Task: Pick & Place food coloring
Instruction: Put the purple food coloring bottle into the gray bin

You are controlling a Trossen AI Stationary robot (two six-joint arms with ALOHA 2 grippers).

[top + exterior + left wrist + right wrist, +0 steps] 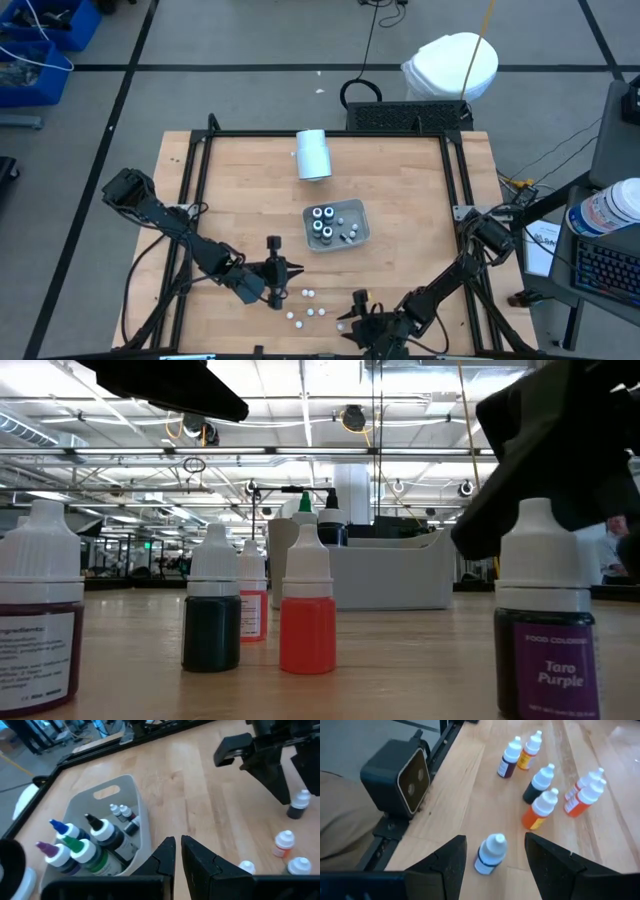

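Observation:
Several small food coloring bottles [305, 305] stand upright on their bases on the wooden table near its front edge. More bottles, dark with white or coloured tops, stand in the grey tray [362, 210] at mid-table. My right gripper [495, 839] is open low over the table, its fingers on either side of a white-capped dark purple bottle [490, 853] without touching it. In the low view this seems to be the purple bottle [545, 635]. My left gripper [178, 841] is shut and empty, held above the table between the tray [137, 795] and the loose bottles.
A white cylinder [313, 155] lies at the table's far side. A black frame [325, 133] rims the table. The low camera's black box [400, 777] sits at the front edge close to my right gripper. Orange, green and red bottles [540, 810] stand just beyond the straddled one.

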